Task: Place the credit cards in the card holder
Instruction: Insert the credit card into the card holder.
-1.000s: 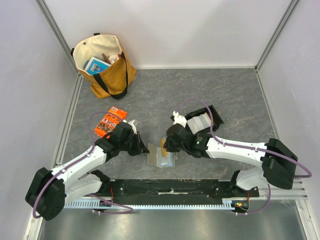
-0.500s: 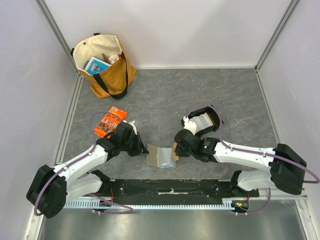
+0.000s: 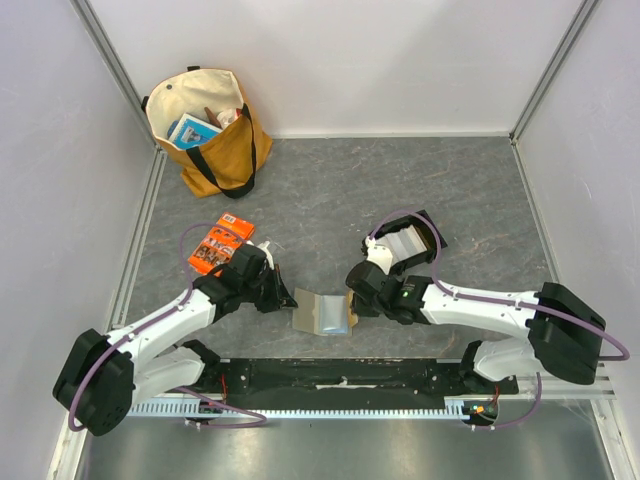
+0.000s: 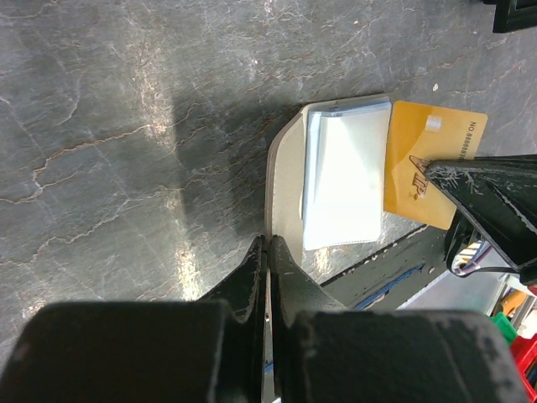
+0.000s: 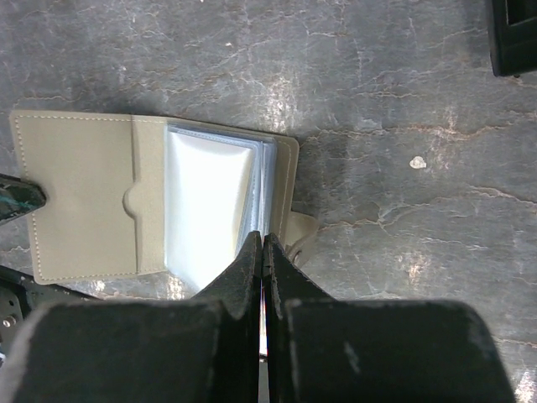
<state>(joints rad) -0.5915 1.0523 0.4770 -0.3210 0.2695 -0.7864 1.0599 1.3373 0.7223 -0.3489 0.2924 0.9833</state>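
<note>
The card holder lies open on the table, pale inside, with clear sleeves. My left gripper is shut on its left flap and holds that flap raised on edge. My right gripper is shut on a tan-gold credit card, which meets the sleeves at the holder's right edge. In the right wrist view the card is edge-on between my shut fingers, so barely visible. The other credit cards lie stacked in a black tray behind the right arm.
An orange printed packet lies by the left arm. A tan tote bag with items stands at the back left. The black base rail runs along the near edge. A tray corner shows top right in the right wrist view.
The right gripper drew back to the right from above the holder with the card, then came in a little to the holder's right edge. The left gripper has kept its hold.
</note>
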